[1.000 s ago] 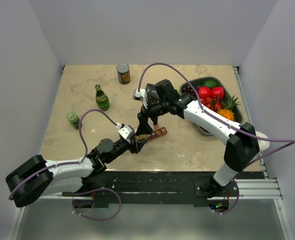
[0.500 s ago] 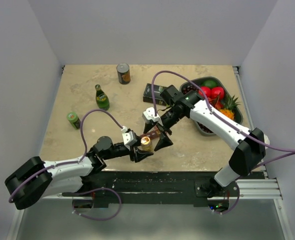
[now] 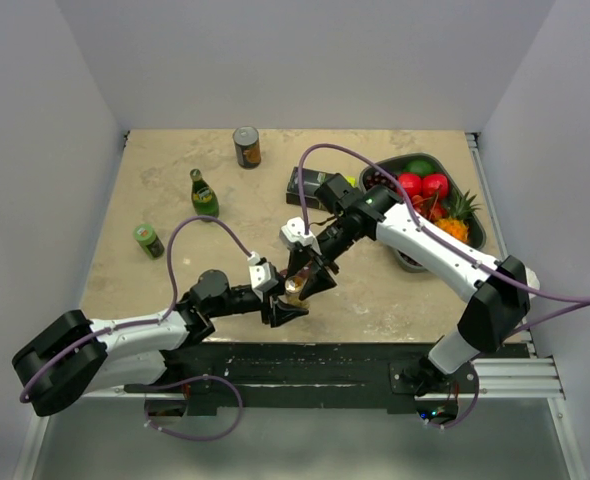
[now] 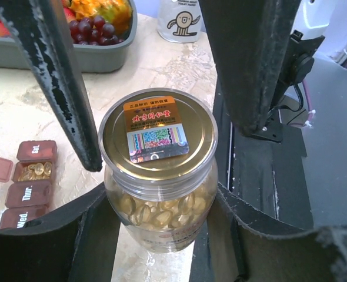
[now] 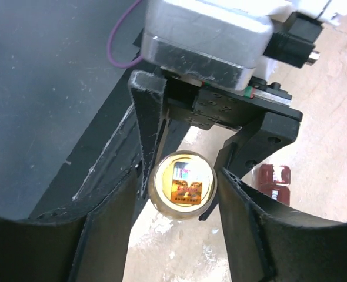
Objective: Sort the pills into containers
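**A:** What's the L gripper (image 4: 162,223) got?

**B:** It's clamped on the pill jar (image 4: 157,170). Gold lid (image 4: 157,134) on, yellow pills (image 4: 162,208) inside.

**A:** And the R gripper (image 5: 182,185)?

**B:** Right over the jar, fingers (image 4: 62,88) either side of the lid. Can't tell if they're pinching it.

**A:** Containers (image 4: 27,192)?

**B:** Dark red strip on the table just beside the jar, one compartment open w/ pills in it. From above, the arms cover it. Fruit tray (image 4: 73,59) is beyond the jar, w/ a white tub (image 4: 181,20) near it.

Left hand (image 3: 287,300) clamped on jar (image 4: 157,176); right hand (image 5: 182,188) flanks it, contact unclear.
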Tool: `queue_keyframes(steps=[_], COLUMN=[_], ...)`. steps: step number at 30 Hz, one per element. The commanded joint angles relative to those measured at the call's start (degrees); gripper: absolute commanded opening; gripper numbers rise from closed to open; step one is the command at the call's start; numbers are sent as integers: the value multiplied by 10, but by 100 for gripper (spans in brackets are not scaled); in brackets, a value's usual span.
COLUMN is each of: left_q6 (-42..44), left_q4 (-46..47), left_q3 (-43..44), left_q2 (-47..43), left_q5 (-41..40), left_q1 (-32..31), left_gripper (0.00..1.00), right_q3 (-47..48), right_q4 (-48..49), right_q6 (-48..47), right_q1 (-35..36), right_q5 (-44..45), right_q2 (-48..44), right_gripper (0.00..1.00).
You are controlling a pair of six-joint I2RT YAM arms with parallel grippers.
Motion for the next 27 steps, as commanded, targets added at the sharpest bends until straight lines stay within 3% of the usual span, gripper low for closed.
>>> queue_keyframes(steps=[1,9,13,16,20,25,27], left_q6=[-3,-13,-33,-48,-49,-37,-36], left_q4=[11,11,14,33,48,48,49], left_q3=[22,14,5,-1,-1,-7,-8], left_q2=[-9,-37,-47,-34,-21,-24,-24], left_q5=[-34,-100,-178,-228,-217,-191,-185], left_q1=[6,10,11,11,11,11,12], left_gripper=[0,0,0,0,0,0,0], right_q3=[-14,-33,-55,-71,-69,-64,-64], right_q4=[61,164,251,298,307,294,290], right_q6=[81,209,331,389,399,384,381], right_q1=[14,23,22,22,23,23,23], right_q5=[-2,86,203,267,256,203,196], right_q2=[4,1,-3,4,16,23,22], right_gripper=[56,32,15,11,14,45,49])
